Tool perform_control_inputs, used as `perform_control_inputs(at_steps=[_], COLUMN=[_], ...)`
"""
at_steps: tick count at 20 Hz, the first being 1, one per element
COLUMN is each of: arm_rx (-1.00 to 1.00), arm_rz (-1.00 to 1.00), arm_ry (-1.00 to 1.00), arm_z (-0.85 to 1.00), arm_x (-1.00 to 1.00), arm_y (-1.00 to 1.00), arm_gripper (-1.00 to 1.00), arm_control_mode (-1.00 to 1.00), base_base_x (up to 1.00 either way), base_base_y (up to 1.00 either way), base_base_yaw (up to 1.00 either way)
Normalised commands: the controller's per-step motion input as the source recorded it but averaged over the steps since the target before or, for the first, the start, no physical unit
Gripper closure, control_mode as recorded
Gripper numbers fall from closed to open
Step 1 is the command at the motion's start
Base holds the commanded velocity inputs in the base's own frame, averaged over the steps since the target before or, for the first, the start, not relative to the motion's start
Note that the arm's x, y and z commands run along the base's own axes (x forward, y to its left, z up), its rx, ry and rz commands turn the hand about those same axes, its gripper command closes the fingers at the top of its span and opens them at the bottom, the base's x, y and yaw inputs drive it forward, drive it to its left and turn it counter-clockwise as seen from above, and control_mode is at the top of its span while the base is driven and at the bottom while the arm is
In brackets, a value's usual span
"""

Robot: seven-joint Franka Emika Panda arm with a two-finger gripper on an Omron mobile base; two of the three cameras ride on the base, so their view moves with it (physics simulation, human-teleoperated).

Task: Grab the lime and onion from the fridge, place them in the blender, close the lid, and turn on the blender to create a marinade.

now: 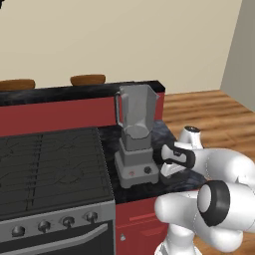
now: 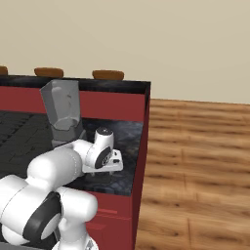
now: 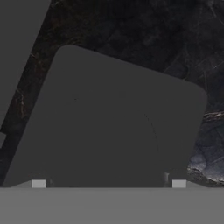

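Note:
The grey blender [image 1: 135,144] stands on the dark marble counter [image 1: 172,137], and its translucent jar [image 2: 61,105] is open at the top. Just right of the blender's base, my gripper [image 1: 167,173] hangs low over the counter, pointing down. In the hand view the dark squarish lid [image 3: 113,122] lies flat on the marble right under my gripper [image 3: 108,183]. The fingertips [image 3: 38,183] stand wide apart at the lid's near edge, so the gripper is open. The lime, the onion and the fridge are out of view.
A black gas stove [image 1: 50,164] with front knobs lies left of the blender. A raised red ledge [image 1: 74,112] with a dark top runs behind the counter. The counter ends at its right edge [image 2: 141,146], with wood floor [image 2: 200,161] beyond.

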Motion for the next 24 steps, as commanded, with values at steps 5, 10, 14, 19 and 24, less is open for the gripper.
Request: perform_control_inputs(at_steps=[5,10,14,19,24], arm_rx=[-0.01,-0.02,0.0,0.0,0.0], arm_rz=[0.01,0.09,0.1,0.02,-0.07], arm_ry=[-0.04,-0.08,-0.02,0.03,-0.01], arm_z=[-0.12,-0.23,-0.34,-0.39,0.12], arm_x=[0.0,0.04,0.1,0.01,-0.26], arm_y=[0.34,0.42,0.24,0.02,0.0], arm_gripper=[-1.0,1.0,1.0,1.0,1.0], arm_control_mode=[-1.0,-1.0,-1.0,-1.0,-1.0], base_base_x=[0.0,0.0,0.0,0.0,0.0], base_base_y=[0.0,0.0,0.0,0.0,0.0], base_base_yaw=[0.0,0.0,0.0,0.0,0.0])
